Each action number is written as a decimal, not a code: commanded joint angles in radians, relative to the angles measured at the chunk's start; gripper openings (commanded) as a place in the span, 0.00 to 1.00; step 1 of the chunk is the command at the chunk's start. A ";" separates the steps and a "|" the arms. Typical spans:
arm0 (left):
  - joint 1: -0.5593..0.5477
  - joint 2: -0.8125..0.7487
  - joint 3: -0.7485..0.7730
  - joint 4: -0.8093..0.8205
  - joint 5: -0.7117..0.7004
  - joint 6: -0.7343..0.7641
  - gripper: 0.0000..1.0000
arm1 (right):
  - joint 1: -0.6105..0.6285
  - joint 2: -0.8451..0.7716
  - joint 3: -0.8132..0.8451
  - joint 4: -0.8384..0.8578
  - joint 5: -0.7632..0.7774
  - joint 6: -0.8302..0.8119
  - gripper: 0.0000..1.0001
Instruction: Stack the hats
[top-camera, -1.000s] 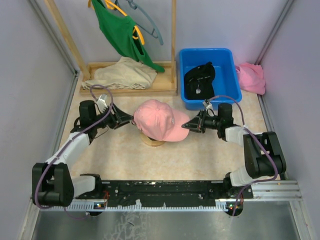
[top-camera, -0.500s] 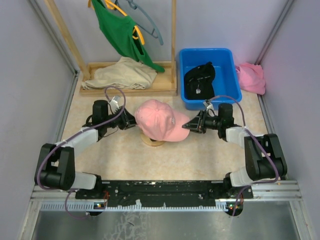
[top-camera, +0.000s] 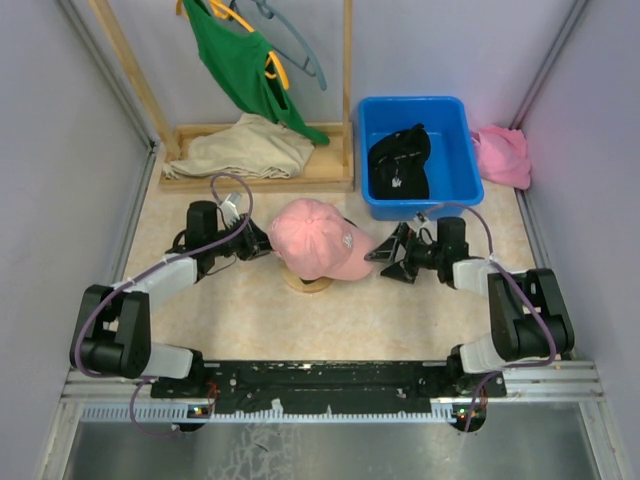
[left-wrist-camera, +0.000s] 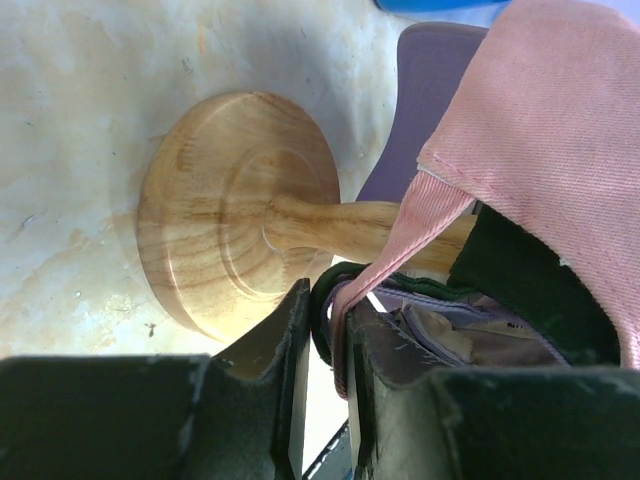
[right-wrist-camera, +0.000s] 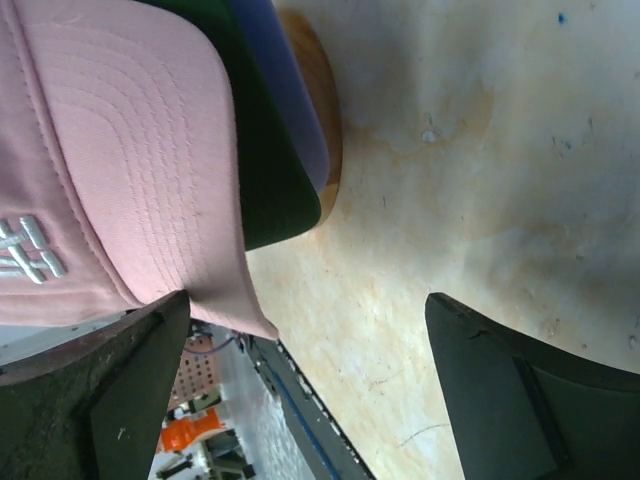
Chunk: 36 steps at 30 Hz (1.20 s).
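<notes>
Pink hat (top-camera: 315, 238) sits at the centre of the frame on top of a stack carried by a wooden stand (left-wrist-camera: 215, 250). The brims of a lavender hat (right-wrist-camera: 290, 90) and a black hat (right-wrist-camera: 270, 170) show beneath it. At the stack's left side the left pincer (top-camera: 262, 246) is almost closed, its fingers (left-wrist-camera: 290, 400) pinching the rear edge of the pink hat with a dark strap loop beside it. To the right, the right pincer (top-camera: 388, 262) is spread wide and grips nothing, with the pink brim tip just at its mouth. A second black hat (top-camera: 398, 158) lies in the blue bin (top-camera: 452, 150) at upper right. The stand rests on the beige surface (top-camera: 240, 310).
</notes>
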<state>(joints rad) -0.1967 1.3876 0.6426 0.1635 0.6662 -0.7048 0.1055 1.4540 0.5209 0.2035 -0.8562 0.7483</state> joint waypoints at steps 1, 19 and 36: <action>-0.003 0.008 -0.018 -0.073 -0.044 0.052 0.24 | -0.019 -0.035 -0.054 0.145 -0.056 0.064 0.99; -0.003 0.027 -0.014 -0.178 -0.077 0.100 0.20 | -0.033 0.234 -0.226 1.167 -0.165 0.598 0.99; -0.003 0.062 0.026 -0.241 -0.082 0.121 0.19 | -0.032 0.394 -0.210 1.521 -0.064 0.623 0.99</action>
<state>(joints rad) -0.2012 1.4258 0.6586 0.0044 0.6422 -0.6266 0.0799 1.9003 0.2821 1.5551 -0.9573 1.3918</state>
